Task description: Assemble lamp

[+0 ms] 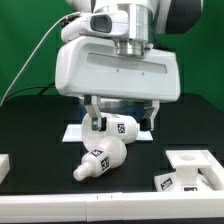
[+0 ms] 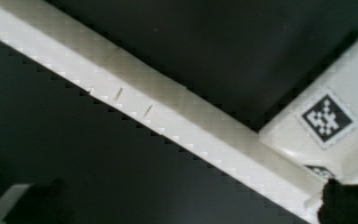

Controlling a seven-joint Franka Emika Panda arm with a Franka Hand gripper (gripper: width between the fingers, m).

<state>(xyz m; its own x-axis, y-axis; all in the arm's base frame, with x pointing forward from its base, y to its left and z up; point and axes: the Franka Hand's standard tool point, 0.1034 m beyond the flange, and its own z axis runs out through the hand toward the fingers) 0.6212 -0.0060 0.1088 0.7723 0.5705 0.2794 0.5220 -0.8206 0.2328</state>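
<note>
The lamp's tagged white shade lies on its side on the black table, on the marker board's front edge. My gripper hangs in front of it, nearer the exterior camera, open, and holds nothing. The ball bulb on its neck lies on its side just in front, toward the exterior view's left. The blocky base stands at the front right. In the wrist view my gripper shows only as dark fingertips, with a tagged white part close to one of them.
The marker board lies flat behind the bulb. A white block sits at the left edge of the exterior view. A long white strip crosses the wrist view diagonally; I cannot tell what it is.
</note>
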